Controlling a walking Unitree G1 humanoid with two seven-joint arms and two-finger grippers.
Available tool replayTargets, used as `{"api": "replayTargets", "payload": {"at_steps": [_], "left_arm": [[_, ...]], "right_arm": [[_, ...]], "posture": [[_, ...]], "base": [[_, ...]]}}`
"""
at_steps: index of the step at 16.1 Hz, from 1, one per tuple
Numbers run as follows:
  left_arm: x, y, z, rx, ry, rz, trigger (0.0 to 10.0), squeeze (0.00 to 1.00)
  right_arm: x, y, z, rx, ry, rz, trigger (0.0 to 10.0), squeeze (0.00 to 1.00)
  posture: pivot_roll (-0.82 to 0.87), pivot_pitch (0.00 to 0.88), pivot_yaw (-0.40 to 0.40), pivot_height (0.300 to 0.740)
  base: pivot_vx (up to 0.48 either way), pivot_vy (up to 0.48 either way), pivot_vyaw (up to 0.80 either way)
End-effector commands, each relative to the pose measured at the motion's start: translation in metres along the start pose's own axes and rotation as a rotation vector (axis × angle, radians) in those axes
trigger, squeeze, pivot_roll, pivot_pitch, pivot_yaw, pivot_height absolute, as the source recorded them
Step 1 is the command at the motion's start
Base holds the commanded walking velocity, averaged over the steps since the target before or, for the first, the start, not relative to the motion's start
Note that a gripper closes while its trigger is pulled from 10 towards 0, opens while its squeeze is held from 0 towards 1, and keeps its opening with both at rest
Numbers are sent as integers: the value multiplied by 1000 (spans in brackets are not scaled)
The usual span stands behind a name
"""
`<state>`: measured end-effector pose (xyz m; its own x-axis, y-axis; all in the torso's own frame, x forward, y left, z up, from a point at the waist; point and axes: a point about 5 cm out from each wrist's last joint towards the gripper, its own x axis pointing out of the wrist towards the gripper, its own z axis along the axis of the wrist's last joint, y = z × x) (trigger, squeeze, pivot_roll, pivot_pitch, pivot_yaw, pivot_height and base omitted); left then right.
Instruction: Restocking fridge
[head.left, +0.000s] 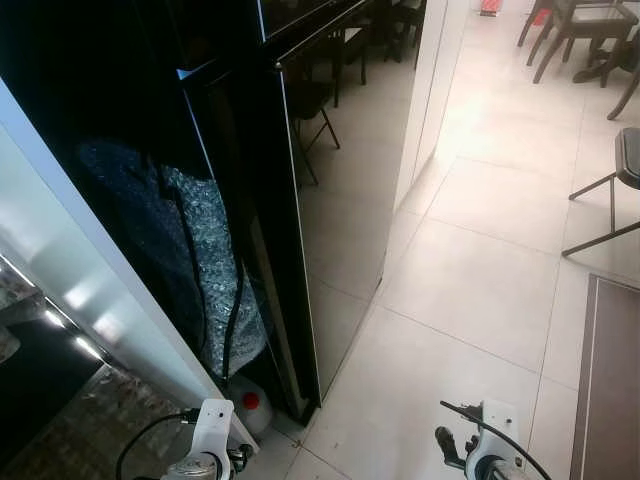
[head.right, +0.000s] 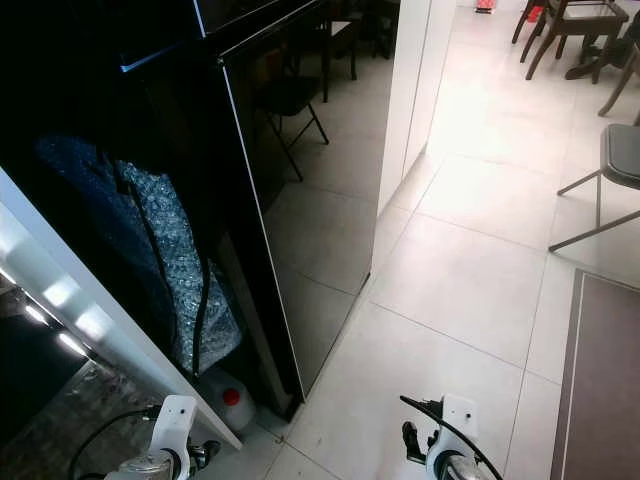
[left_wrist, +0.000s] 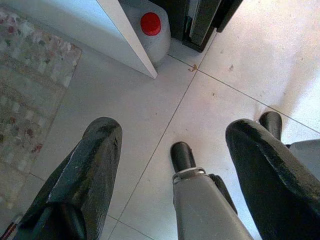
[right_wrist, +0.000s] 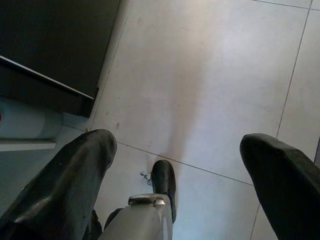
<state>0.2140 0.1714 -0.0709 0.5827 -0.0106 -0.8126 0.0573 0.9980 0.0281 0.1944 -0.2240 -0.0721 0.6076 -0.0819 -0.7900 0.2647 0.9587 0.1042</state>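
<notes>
Fridge (head.left: 340, 200), tall and black with glossy doors, stands ahead of us and to our left, its doors closed as far as we can see and reflecting chairs and pale floor (head.left: 480, 290). Its long axis is vertical, and its front face runs away from us along the tiled floor. At its near bottom corner, tucked between it and a white panel (head.left: 90, 270), sits a clear jug with a red cap (left_wrist: 150, 23); behind the panel's edge we see a bundle of bubble wrap (head.left: 200, 250).

Our left end effector (left_wrist: 170, 165) hangs low by our side, pointing down at the floor, its two black fingers spread wide with nothing between them. Our right end effector (right_wrist: 177, 165) hangs the same way, fingers wide apart and empty.

We judge the left arm to be the nearer one: the fridge's near corner lies just forward and right of it, while the right arm is well apart, out over open tiles. We hold nothing to stock yet. Any coming move would seem to turn on facing the doors, reaching up and leftward.

Dining chairs (head.left: 590, 40) stand well apart at the far right.
</notes>
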Motion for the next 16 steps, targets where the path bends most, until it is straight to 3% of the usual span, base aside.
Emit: {"api": "replayTargets", "payload": {"at_steps": [1,4,7,16], "left_arm": [[0,2,-3,-10,17,7,10000,0],[0,2,-3,-10,17,7,10000,0],[-1,3,-8,-37,34,-25,10000,0],[-1,2,-8,-22,32,-25,10000,0]], "right_arm": [[0,0,-1,6,4,1,10000,0],[0,0,-1,6,4,1,10000,0],[0,2,-4,-63,21,-2,10000,0],[0,1,-5,-43,20,-6,10000,0]], "posture": [[-107,20,55,740],[-107,20,55,740],[-126,0,65,740],[-125,0,60,740]], "base": [[0,0,0],[0,0,0],[0,0,0],[0,0,0]]}}
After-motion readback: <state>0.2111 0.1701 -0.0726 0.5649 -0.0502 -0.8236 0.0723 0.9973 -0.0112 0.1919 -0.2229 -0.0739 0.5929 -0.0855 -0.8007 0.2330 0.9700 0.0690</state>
